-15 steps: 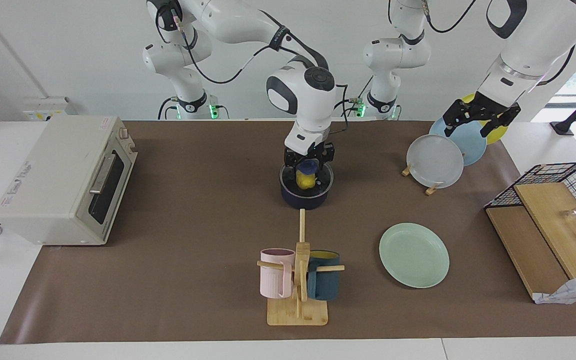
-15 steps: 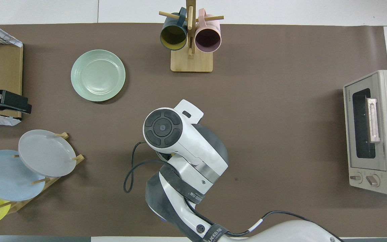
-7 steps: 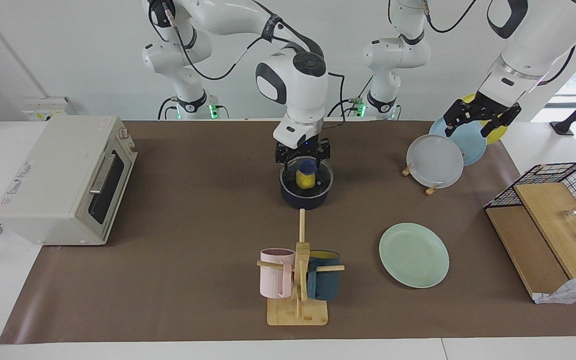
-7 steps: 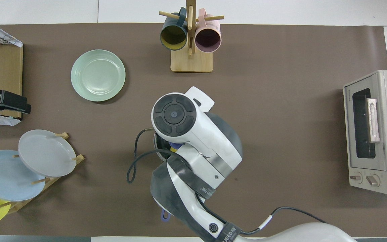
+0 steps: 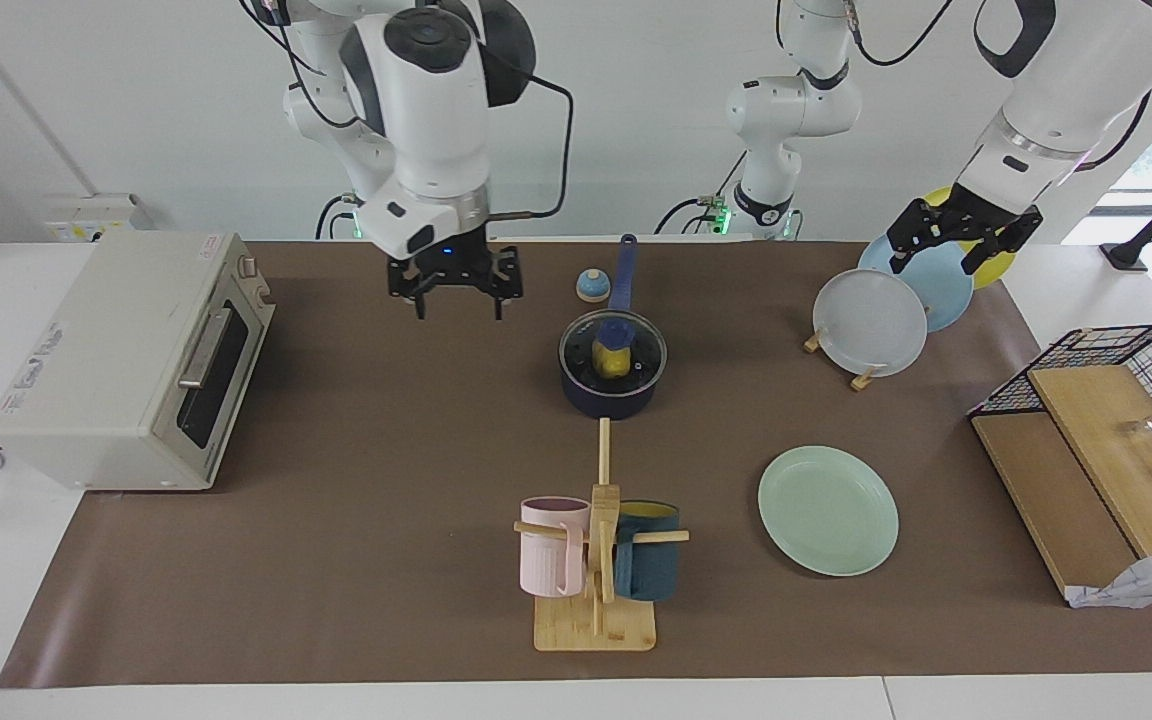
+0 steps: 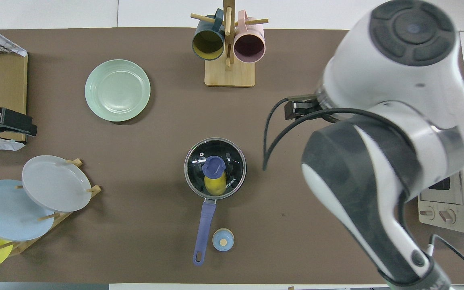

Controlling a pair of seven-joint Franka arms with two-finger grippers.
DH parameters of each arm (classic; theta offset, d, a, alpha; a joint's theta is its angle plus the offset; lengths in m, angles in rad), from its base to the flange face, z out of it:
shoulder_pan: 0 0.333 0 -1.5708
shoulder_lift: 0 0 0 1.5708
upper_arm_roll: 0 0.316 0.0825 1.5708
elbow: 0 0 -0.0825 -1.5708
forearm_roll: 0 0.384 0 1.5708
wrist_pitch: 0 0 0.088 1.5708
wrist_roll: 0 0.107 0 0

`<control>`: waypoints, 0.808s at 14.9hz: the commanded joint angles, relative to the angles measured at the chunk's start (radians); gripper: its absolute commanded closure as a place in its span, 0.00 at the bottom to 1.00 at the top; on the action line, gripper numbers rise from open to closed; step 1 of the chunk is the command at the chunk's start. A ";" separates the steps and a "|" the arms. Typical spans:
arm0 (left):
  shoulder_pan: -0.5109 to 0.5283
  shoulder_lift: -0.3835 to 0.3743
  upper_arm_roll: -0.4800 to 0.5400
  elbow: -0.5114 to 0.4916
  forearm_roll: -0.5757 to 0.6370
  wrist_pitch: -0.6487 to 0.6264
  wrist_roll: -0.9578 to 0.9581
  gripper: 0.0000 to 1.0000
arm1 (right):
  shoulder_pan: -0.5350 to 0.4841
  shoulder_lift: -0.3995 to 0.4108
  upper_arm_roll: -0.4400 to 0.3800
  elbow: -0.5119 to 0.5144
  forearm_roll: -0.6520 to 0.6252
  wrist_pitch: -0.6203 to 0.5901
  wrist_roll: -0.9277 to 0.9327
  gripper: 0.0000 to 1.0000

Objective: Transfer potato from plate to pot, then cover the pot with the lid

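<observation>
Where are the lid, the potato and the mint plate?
lid (image 6: 232, 161): overhead view, on the clear glass beside the knob.
potato (image 6: 215, 185): overhead view, on its yellow body seen through the glass.
plate (image 5: 828, 510): facing view, on its flat centre.

Pot (image 5: 609, 390) stands mid-table (image 5: 386, 480), lid (image 5: 613, 352) on it, potato (image 5: 612, 363) inside. Plate (image 5: 827, 510) lies nearer the table's edge farthest from the robots, toward the left arm's end.

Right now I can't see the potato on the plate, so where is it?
The potato sits inside the pot under the glass lid, mid-table, nearer to the robots than the mug rack; the green plate is bare.
</observation>
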 commanded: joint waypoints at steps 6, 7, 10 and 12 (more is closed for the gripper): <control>0.010 -0.022 -0.008 -0.016 0.012 -0.010 -0.004 0.00 | -0.137 -0.082 -0.049 -0.091 0.005 -0.077 -0.220 0.00; 0.010 -0.022 -0.008 -0.016 0.012 -0.010 -0.004 0.00 | -0.139 -0.096 -0.080 -0.121 0.005 -0.075 -0.227 0.00; 0.010 -0.022 -0.008 -0.016 0.012 -0.010 -0.004 0.00 | -0.113 -0.137 -0.189 -0.173 0.066 -0.071 -0.345 0.00; 0.010 -0.022 -0.008 -0.016 0.012 -0.009 -0.004 0.00 | -0.110 -0.191 -0.190 -0.238 0.065 -0.065 -0.352 0.00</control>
